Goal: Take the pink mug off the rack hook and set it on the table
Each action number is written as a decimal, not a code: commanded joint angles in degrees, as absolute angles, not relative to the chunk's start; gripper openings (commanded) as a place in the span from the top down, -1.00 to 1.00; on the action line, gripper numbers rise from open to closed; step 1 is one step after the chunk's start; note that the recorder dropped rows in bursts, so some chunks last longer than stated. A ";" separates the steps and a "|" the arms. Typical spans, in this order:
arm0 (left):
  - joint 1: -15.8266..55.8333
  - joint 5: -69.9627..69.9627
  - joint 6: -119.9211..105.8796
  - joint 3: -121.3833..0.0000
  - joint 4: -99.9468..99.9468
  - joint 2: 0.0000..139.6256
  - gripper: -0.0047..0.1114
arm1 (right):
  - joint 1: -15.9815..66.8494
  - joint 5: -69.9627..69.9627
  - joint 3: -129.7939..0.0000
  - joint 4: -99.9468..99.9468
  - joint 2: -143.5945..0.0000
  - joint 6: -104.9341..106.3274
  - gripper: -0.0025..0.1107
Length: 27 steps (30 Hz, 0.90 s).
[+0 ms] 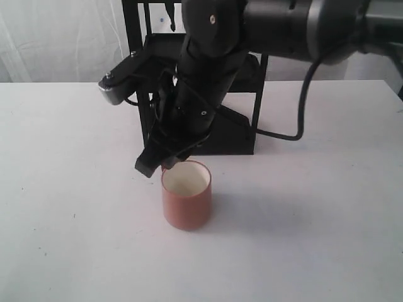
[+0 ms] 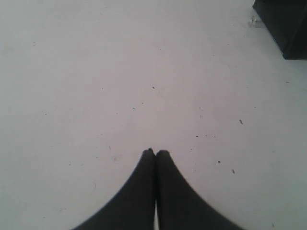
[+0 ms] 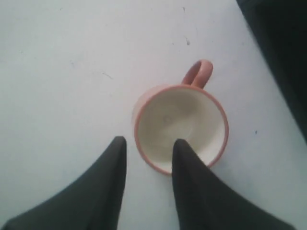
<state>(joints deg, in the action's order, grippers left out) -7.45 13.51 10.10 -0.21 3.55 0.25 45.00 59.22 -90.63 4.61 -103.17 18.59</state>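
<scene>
While the right arm reaches across in front of the black rack (image 1: 236, 126), the pink mug (image 1: 186, 196) stands upright on the white table (image 1: 302, 220), off the rack and just in front of its base, mouth up, cream inside showing. Right gripper (image 3: 149, 142) hangs over the near edge of the mug (image 3: 180, 127). Its two dark fingers (image 3: 110, 182) are spread apart: one tip overlaps the rim and the cream interior, the other sits outside the wall over bare table, so the wall falls between them with plenty of gap. Not clamped, as far as the wrist view shows; whether the inner fingertip touches the rim I cannot tell from this angle. The handle (image 3: 198, 73), a thin loop, lies on the side of the mug away from the fingers, toward the rack. In the exterior view the gripper (image 1: 160, 162) sits at the mug's rim on the rack side. The hook at the rack's top is visible just left of the arm. Left gripper (image 2: 155, 152): fingers pressed together, tips meeting, nothing held, over a bare stretch of table dotted with dark specks. One corner of the rack (image 2: 283, 24) shows well away from the tips.
</scene>
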 commanded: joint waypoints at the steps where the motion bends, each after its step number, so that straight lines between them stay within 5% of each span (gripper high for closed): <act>1: -7.29 13.36 10.30 0.00 3.54 0.00 0.92 | 44.67 67.53 -90.52 3.46 -101.58 13.27 0.43; 7: -7.29 13.37 10.20 0.00 3.54 0.00 0.92 | 43.04 69.96 -86.94 -15.43 -101.58 12.71 0.96; 16: -7.29 13.37 10.30 0.00 3.54 0.00 0.92 | 26.07 69.74 -79.46 -16.72 -101.58 13.49 0.96; 27: -7.29 13.37 10.30 0.00 3.54 0.00 0.92 | -3.40 49.25 -64.64 -10.08 -99.72 6.91 0.96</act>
<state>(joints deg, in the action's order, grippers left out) -7.45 13.51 10.10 -0.21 3.55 0.25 1.16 58.14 -68.86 -13.14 -101.65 7.60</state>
